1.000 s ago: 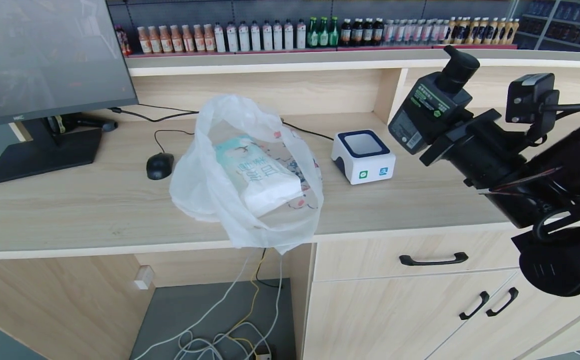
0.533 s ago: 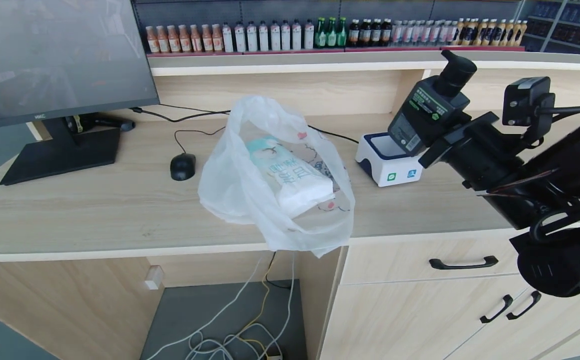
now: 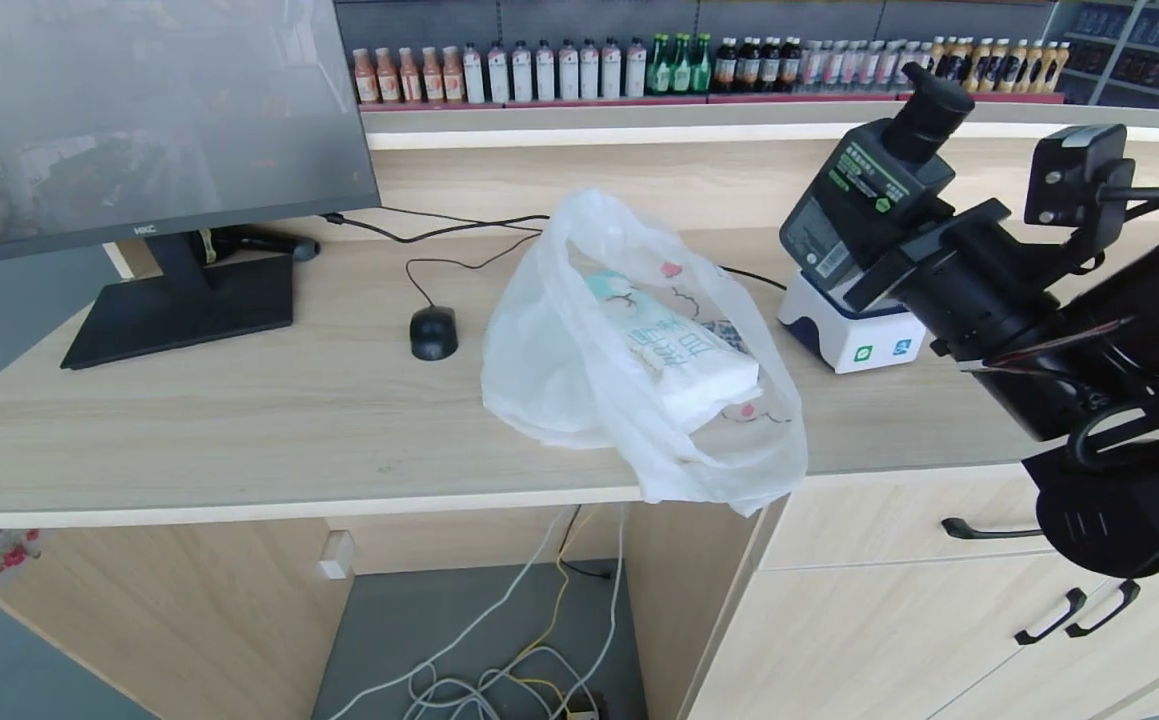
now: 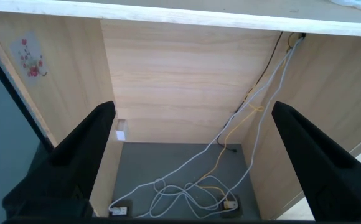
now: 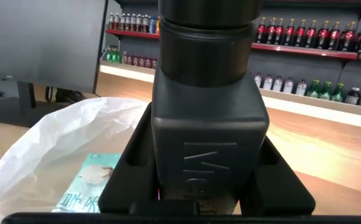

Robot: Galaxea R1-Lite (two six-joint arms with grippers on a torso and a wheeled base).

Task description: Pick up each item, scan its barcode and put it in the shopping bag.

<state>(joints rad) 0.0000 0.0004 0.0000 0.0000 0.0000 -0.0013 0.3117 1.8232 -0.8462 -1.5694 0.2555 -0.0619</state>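
The jaws of the right gripper pinch a black bottle by its lower body, one jaw pressed against each side. The bottle is held in the air, tilted, with its black cap pointing up and away from the robot. Its green-and-white label and barcode face the shopping bag side. In the head view the bottle's base lies just over the top of the scanner, a white box with a dark top. Whether bottle and scanner touch cannot be told.

The jaws of the left gripper are spread wide. They hang low in front of the open recess under the bench, where white and yellow cables trail to the floor.

The shopping bag, of translucent white plastic, lies slumped on the bench just beside the scanner. One corner droops over the front edge. Inside it rests a white and pale blue tissue pack.

Farther along the bench, on the robot's left, sit a black mouse and a monitor on a flat black stand. Behind the bench a shelf carries a row of upright drink bottles.
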